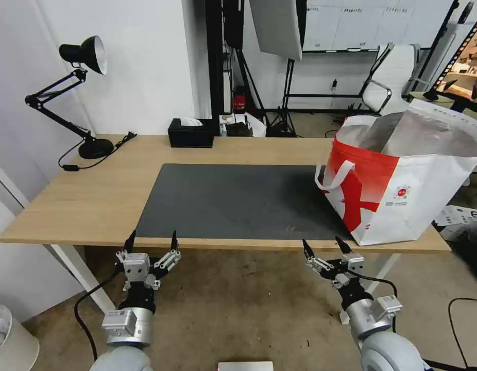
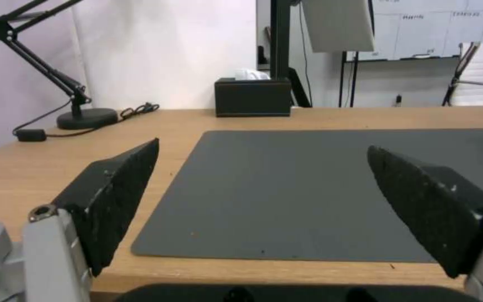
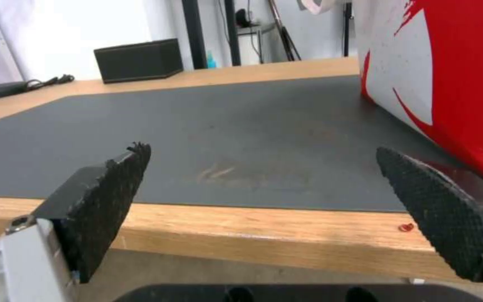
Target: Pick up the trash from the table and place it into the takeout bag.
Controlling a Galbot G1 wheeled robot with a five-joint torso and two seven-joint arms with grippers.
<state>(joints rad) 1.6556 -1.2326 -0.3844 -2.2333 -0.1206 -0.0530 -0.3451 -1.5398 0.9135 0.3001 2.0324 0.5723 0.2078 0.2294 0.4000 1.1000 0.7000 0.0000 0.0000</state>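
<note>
No trash is left on the surface [image 1: 94, 201]: the dark grey mat [image 1: 233, 201] is bare apart from faint smears near its front edge. One tiny red fleck [image 3: 405, 227] sits on the wood at the front edge, just beside your right claw [image 1: 325, 246]; too small to say what it is.

The takeout bag [image 1: 403, 190] stands upright on the surface's right end, overlapping the mat's right edge, mouth open. You see foil lining inside, but the contents are hidden from here.

The right claw is nearer the bag, which lies ahead and to its right. Both claws are just in front of the front edge, above the surface's height, pointing forward across it. The left claw [image 1: 151, 241] is at the mat's front-left corner. Both are spread wide, gripping nothing.

Black tissue box [image 1: 191, 133] and desk lamp [image 1: 84, 98] at the far edge, well apart from both claws.

Judgement: pickup looks done.
</note>
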